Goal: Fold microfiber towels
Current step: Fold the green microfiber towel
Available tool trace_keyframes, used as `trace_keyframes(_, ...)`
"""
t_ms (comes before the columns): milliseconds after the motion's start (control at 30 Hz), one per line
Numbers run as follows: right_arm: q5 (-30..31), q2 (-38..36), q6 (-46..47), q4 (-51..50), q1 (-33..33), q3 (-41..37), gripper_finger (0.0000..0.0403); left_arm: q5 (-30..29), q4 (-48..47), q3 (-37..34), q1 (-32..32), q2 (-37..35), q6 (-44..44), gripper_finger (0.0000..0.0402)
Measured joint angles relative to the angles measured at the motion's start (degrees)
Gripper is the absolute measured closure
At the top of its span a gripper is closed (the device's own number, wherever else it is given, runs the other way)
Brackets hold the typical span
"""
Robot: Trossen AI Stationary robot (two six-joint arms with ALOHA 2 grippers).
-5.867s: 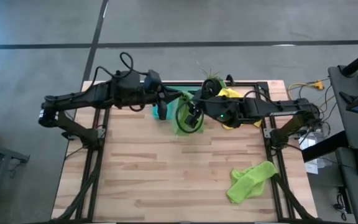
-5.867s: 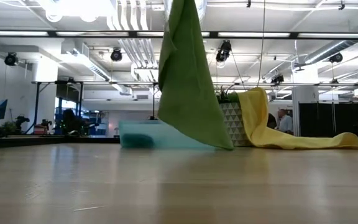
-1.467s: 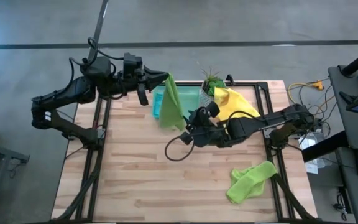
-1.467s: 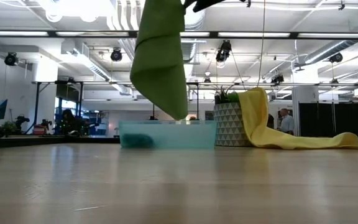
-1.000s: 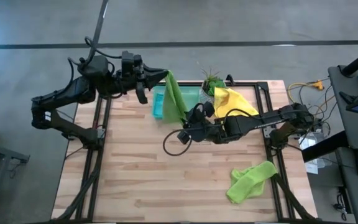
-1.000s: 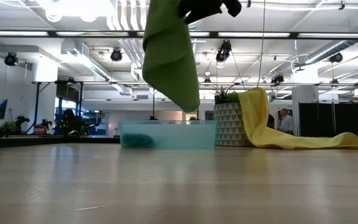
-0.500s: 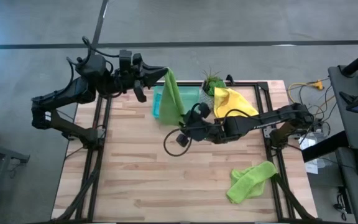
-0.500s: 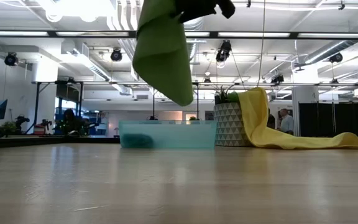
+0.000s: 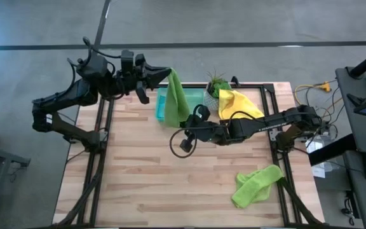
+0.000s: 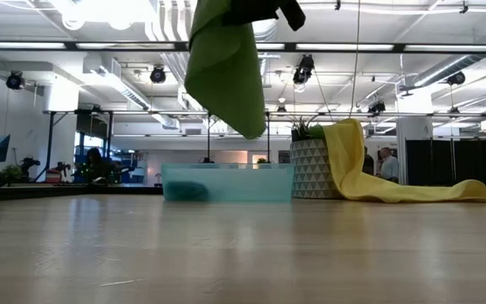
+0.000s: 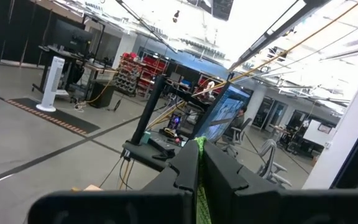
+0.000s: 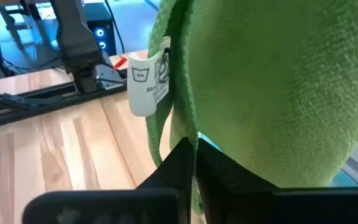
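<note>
Towel hangs lime green in the air over the tray, clear of the desk, so you can spread it: left tool clamps its top corner, right tool pinches its edge.

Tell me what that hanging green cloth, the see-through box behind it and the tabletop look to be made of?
Green cloth: soft, fuzzy fabric, probably microfiber; matte napped weave, sewn care label at its edge.
Box: likely plastic; translucent teal-green walls, smooth and slightly glossy.
Tabletop: wood, apparently joined light planks; visible grain, low-sheen finish.
</note>
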Motion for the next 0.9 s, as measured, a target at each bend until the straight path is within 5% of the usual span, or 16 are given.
trace_keyframes(467,-0.1,-13.2,-0.6,-18.1,0.7,0.0,0.0394,-1.9,-12.7,-0.1,0.7,-3.5,3.6,0.0402)
trace_keyframes(667,1.0,-20.6,-1.7,-27.6,-0.9,0.0,0.0394,4.2,-19.2,-0.2,0.7,-3.6,5.3,0.0402)
trace_keyframes(900,2.6,-29.3,-1.9,-33.7,-5.0,0.0,0.0394,4.7,-28.6,-0.2,0.7,-3.5,6.2,0.0402)
